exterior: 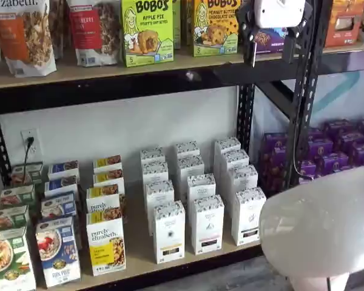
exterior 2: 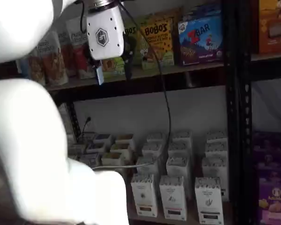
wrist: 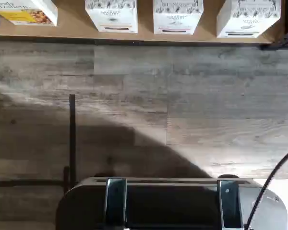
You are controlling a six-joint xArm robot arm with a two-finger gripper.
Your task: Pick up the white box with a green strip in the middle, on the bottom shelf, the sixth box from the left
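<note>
The white box (exterior: 249,216) stands at the front of the rightmost white column on the bottom shelf (exterior: 139,259), with a speckled top band and a dark strip low on its front. It shows in both shelf views (exterior 2: 208,200) and in the wrist view (wrist: 248,18), on the tan board (wrist: 72,29). My gripper (exterior: 271,51) hangs high at the level of the upper shelf, far above the box. It also shows in a shelf view (exterior 2: 113,69). Its white body carries two black fingers with a plain gap between them, and it holds nothing.
Two more white cartons (exterior: 207,224) (exterior: 168,233) and a "purely elizabeth" box (exterior: 106,248) stand left of the white box. Bobo's boxes (exterior: 147,30) sit on the upper shelf. A black upright (exterior: 303,91) and purple boxes (exterior: 327,151) are to the right. My white arm (exterior: 321,230) fills the foreground.
</note>
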